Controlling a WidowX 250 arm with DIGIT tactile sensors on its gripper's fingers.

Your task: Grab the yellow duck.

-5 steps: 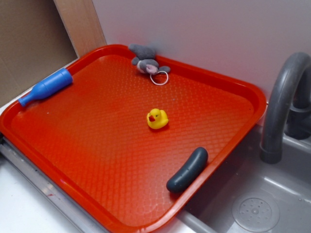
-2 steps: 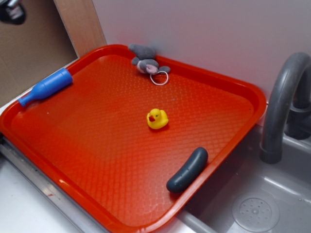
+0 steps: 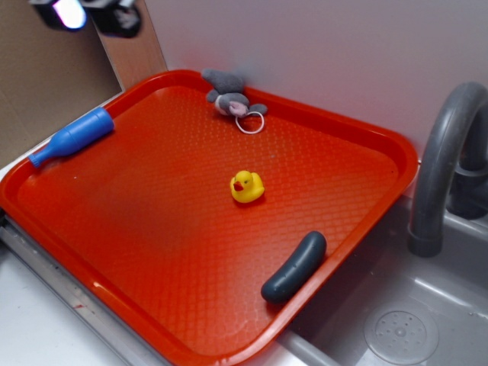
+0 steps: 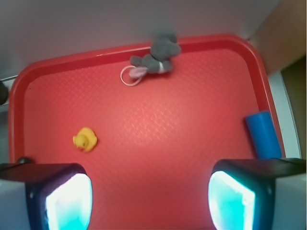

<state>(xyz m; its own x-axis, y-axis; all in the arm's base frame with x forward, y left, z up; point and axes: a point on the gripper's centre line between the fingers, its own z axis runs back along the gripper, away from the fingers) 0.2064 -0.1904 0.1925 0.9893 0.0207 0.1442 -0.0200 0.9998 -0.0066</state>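
Since the earlier frames the gripper (image 3: 90, 14) has come further into the upper left corner of the exterior view, where a moment ago only a sliver of it showed and before that nothing; everything on the tray lies as it did. Going left to right in that view: the blue bottle (image 3: 72, 137) rests against the tray's left rim, the red tray (image 3: 152, 305) fills the middle, the grey plush toy (image 3: 229, 97) with its ring sits at the far edge, the yellow duck (image 3: 246, 186) stands alone near the tray's centre, the dark sausage-shaped piece (image 3: 294, 267) lies by the right rim, and the grey tap (image 3: 446, 160) rises at the right over the sink. In the wrist view the gripper's two fingers frame the bottom corners, spread wide with nothing between them, and the duck appears at centre left, well apart from them. I judge this to be the approach, barely begun: the gripper is high and off to one side. The next move calls for travelling across until the duck sits between the fingers, then descending.
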